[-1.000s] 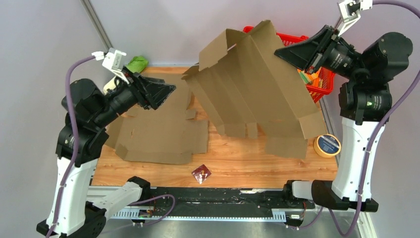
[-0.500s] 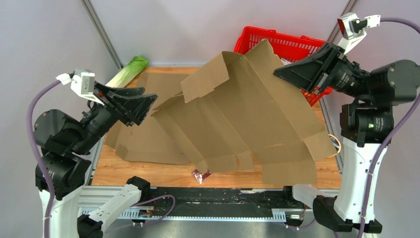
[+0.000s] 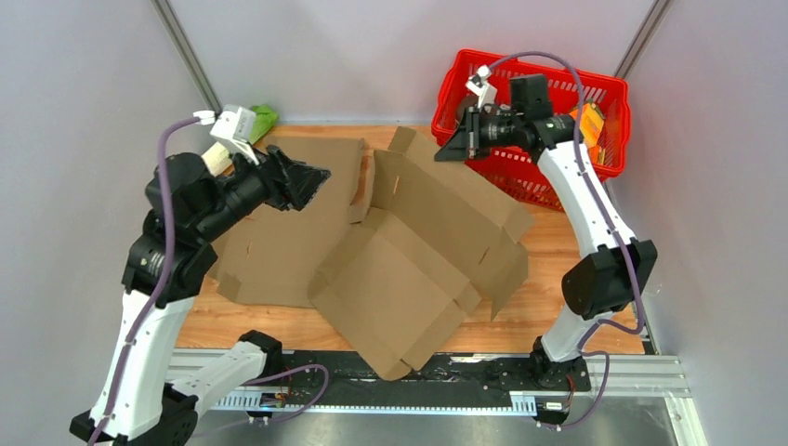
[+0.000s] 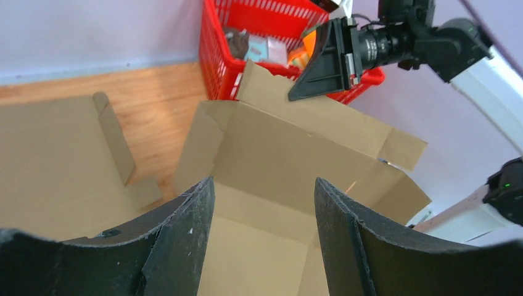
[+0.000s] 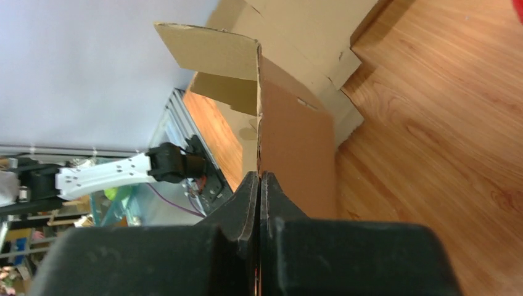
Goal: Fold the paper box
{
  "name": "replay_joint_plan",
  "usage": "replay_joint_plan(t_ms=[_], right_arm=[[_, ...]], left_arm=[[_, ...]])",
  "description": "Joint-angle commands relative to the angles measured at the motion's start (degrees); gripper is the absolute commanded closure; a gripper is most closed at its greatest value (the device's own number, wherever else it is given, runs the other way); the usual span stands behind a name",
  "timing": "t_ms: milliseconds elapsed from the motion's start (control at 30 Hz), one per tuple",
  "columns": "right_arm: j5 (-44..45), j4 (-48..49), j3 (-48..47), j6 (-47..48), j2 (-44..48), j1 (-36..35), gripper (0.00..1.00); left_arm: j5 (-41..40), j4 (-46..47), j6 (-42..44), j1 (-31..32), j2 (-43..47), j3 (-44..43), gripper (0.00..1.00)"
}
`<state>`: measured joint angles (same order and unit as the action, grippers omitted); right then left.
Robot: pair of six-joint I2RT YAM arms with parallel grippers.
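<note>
At the far right of the wooden table [image 3: 558, 307], one red plastic mesh basket [image 3: 609, 93], holding an orange packet [image 3: 588, 121] and other small packs too jumbled to count. Two cardboard pieces in all: one flat brown cardboard sheet [image 3: 279, 242] lying at the left, and one half-formed brown paper box [image 3: 409, 279] mid-table, open side up, overlapping that sheet's right edge. Right gripper [image 3: 442, 154] clenched on the box's far upright flap, just beside the basket. Left gripper [image 3: 311, 178] above the flat sheet, fingers [image 4: 185, 234] spread apart, grasping nothing
</note>
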<state>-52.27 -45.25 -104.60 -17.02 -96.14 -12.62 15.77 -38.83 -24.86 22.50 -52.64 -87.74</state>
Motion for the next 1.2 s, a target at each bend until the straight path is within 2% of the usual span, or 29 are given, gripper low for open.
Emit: replay_joint_plan(t_ms=[0,233,300,367,500,667,833,1167], right_arm=[[3.1,-2.3,-5.3,8.9,-0.2,-2.3,1.0],[5.3,-7.7,-10.3,16.7,-6.3,-7.1,1.0],[5.9,-7.7,-9.9,16.8,-6.5,-7.4,1.0],[5.9,-7.4,-9.0,16.9,-6.0,-8.0,1.0],[6.4,-6.3,-6.7,19.7,-4.2,-9.3,1.0],[7.3,-4.8,-4.2,19.9,-2.3,-9.8,1.0],[8.3,-4.2,-3.1,21.2,-1.2,-9.8,1.0],[8.9,-5.5,-5.4,22.5,-2.4,-10.8,1.0]], left_arm=[[-1.7,0.4,4.6,0.3,-2.7,2.3,0.3],[-1.9,0.7,9.5,0.3,-13.4,1.7,0.3],[-1.4,3.7,10.2,0.9,-14.3,2.7,0.3],[-0.5,7.1,9.7,0.9,-15.2,3.6,0.36],[2.0,12.2,7.7,0.9,-17.5,4.3,0.37],[2.5,11.8,6.9,1.0,-22.1,0.3,0.35],[1.8,12.5,8.0,2.1,-24.3,0.0,0.36],[-4.3,9.6,12.6,5.9,-29.2,-4.5,0.36]])
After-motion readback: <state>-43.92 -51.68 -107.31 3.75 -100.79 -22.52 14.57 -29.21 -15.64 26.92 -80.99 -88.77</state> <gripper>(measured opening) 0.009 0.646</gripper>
